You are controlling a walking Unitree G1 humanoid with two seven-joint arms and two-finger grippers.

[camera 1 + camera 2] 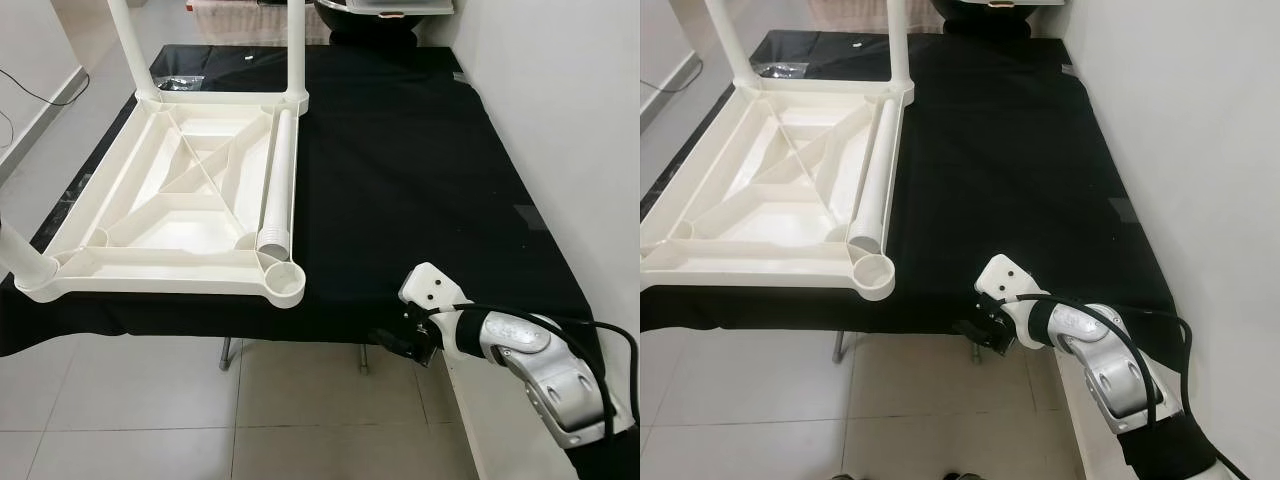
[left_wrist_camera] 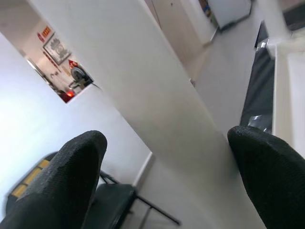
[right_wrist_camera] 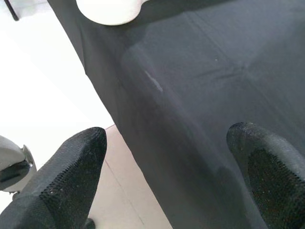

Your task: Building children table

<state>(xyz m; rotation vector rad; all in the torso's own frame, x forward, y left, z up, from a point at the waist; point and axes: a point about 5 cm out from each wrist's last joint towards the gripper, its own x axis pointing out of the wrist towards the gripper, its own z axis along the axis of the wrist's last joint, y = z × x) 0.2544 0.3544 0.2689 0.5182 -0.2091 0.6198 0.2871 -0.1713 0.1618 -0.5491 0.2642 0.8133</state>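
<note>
A black cloth [image 1: 400, 160] covered the work surface and ran from the near edge to the far edge, hanging over the front toward the tiled floor [image 1: 200, 420]. On its 9 o'clock half lay the children table [image 1: 170, 195], a cream plastic top turned underside up, its ribs forming a cross between the four corner sockets. Two fitted legs [image 1: 295, 50] stood upright in the far corners at 11 and 12 o'clock. At the near corner toward 8 o'clock a third leg [image 1: 22, 262] sat in its socket, tilted outward. A loose leg [image 1: 280, 180] lay flat inside the frame along the 3 o'clock rail, its open end pointing at the empty socket [image 1: 286, 281] at the near corner.

The right gripper [image 3: 167, 176] hung at about 5 o'clock, just off the front edge of the cloth and well apart from the table top, with its two black fingers [image 3: 62, 176] spread wide and nothing between them. In the left wrist view the left gripper [image 2: 167, 176] had its fingers [image 2: 66, 181] parted on either side of a leg; whether they pressed it could not be told.
</note>
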